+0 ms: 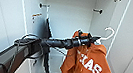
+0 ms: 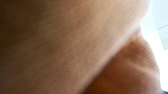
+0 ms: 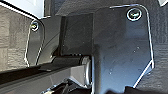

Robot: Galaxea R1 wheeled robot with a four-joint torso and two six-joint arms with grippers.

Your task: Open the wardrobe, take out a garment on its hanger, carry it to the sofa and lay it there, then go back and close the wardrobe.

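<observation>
In the head view the wardrobe (image 1: 68, 14) is seen with both doors swung wide. The left arm is stretched out from the lower left, and its gripper (image 1: 90, 40) is placed at the neck of the garment (image 1: 88, 65), where the hanger (image 1: 107, 35) meets the cloth. The hanger's hook is raised free beside the right door, off any rail. The fingers are nearly closed (they are sunk in orange fabric, which is pressed against the left wrist camera). A dark garment (image 1: 47, 39) is left hanging inside, at the left.
</observation>
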